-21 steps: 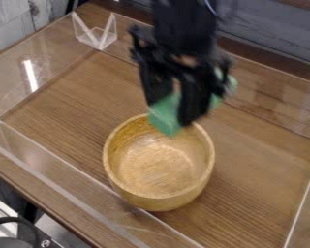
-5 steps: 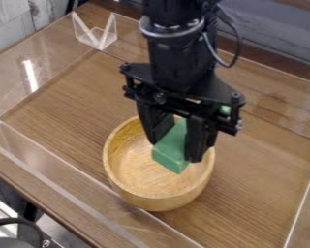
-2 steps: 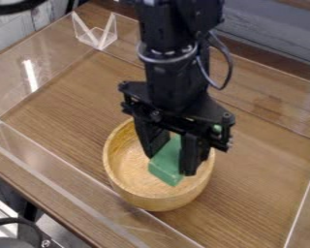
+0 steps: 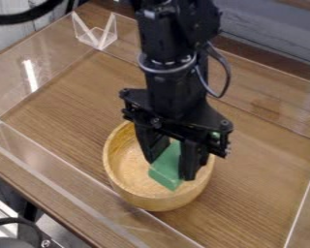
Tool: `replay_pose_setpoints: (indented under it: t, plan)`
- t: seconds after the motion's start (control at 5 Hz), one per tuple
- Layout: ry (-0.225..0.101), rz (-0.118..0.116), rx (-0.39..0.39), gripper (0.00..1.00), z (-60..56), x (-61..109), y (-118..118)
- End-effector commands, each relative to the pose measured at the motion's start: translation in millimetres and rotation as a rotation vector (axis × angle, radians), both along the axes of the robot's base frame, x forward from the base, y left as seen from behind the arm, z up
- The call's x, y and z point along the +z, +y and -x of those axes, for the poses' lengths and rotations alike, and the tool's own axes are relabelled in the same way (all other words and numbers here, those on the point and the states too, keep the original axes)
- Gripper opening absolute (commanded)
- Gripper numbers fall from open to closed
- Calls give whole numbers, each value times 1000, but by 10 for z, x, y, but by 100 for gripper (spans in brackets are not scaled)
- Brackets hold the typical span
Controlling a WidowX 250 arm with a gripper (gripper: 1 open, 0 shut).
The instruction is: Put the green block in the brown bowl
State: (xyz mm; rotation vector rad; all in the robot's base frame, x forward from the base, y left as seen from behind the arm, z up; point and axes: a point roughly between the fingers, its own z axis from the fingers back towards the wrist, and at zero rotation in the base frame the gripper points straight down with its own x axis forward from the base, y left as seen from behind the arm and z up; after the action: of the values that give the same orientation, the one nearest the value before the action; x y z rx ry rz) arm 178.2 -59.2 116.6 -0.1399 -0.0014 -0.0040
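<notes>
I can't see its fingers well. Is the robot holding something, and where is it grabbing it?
Yes. The gripper holds the green block by its upper part, standing it up inside the brown bowl.

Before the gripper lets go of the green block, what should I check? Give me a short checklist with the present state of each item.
1. Green block is between the fingers of the gripper: ok.
2. Block is inside the rim of the brown bowl: ok.
3. Block's lower end rests on the bowl's floor: cannot tell, the view does not settle it.
4. Gripper points straight down over the bowl: ok.
5. Fingers are clear of the bowl's rim: ok on the near side, cannot tell behind the gripper.
6. Bowl stands flat on the wooden table: ok.
</notes>
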Motion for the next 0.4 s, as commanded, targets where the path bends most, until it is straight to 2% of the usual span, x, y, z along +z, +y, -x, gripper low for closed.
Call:
replay_pose_setpoints:
  t: [0.0,0.2]
  plan:
    - [-23,10,14,0,-55,18,17]
    - [-21,13,15,0,-61,-7,22]
